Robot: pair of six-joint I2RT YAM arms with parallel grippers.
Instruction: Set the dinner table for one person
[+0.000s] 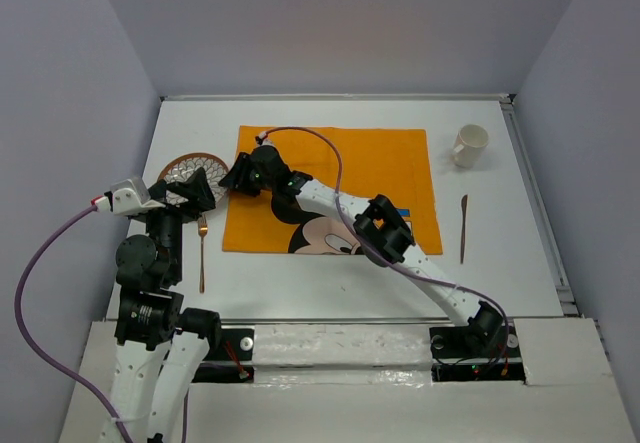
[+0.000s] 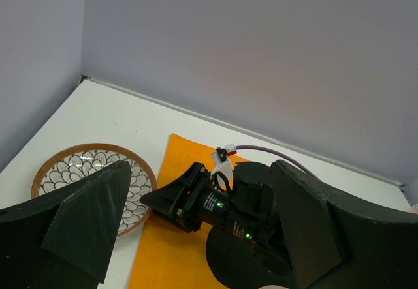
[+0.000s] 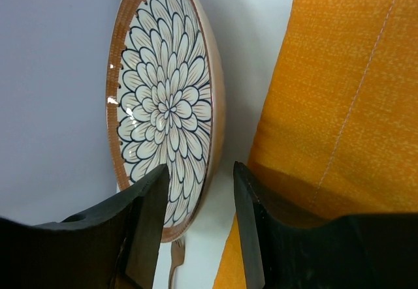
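The white dinner table [image 1: 330, 275] holds an orange cartoon-mouse placemat [image 1: 370, 168] and, just left of it, a brown-rimmed plate with a petal pattern [image 1: 178, 170]. My right gripper [image 1: 232, 176] is open at the plate's right edge. In the right wrist view [image 3: 199, 171] one finger [image 3: 147, 217] is over the plate [image 3: 166, 106] and the other [image 3: 251, 224] is over the placemat's edge [image 3: 339, 74]; neither visibly grips. My left gripper [image 1: 200, 191] is open and empty above the plate's near side. Its wrist view [image 2: 199, 171] looks onto the plate [image 2: 72, 168] and the right gripper [image 2: 163, 201].
A copper fork [image 1: 202, 253] lies on the table in front of the plate; its tines show in the right wrist view [image 3: 175, 263]. A brown knife [image 1: 463, 228] lies right of the placemat. A white mug [image 1: 468, 145] stands at the back right. Lavender-grey walls enclose the table.
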